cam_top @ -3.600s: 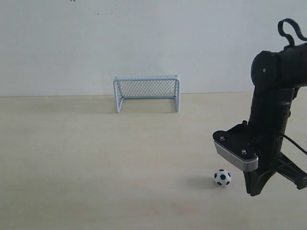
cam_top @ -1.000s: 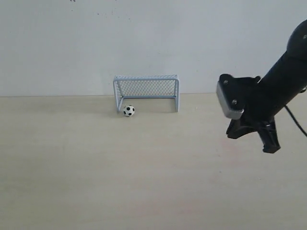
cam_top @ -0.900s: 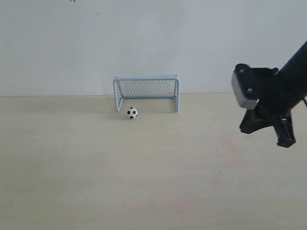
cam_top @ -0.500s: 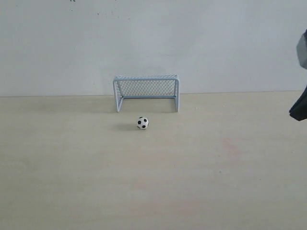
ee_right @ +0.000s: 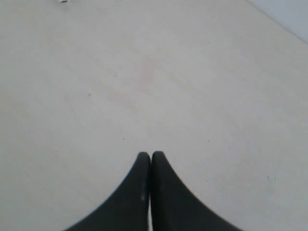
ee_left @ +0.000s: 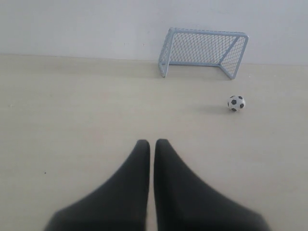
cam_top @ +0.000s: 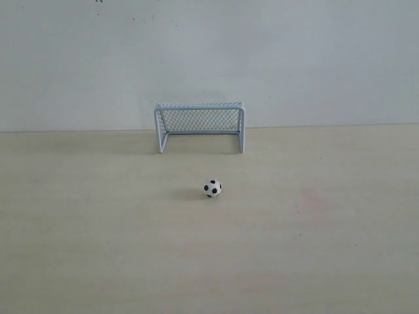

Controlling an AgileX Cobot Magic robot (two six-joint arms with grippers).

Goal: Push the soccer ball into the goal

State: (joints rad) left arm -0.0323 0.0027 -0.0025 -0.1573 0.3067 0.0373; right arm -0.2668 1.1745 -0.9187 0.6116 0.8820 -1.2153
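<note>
The soccer ball [cam_top: 212, 188] is a tiny white ball with black patches, lying on the table in front of the goal [cam_top: 200, 126] and outside its mouth, a few ball-widths toward me. The left wrist view shows the same ball [ee_left: 236, 103] in front of the goal [ee_left: 202, 50]. My left gripper [ee_left: 152, 143] is shut and empty, well short of the ball. My right gripper [ee_right: 150, 155] is shut and empty over bare table. Neither arm shows in the exterior view.
The pale wooden table [cam_top: 98, 229] runs back to a white wall [cam_top: 294, 59] right behind the goal. A faint reddish mark [cam_top: 308, 196] lies on the table to the right of the ball.
The ball went from the right front to the goal mouth, then rolled back out toward me and to the right. The right arm rose and left the exterior view to the right.
</note>
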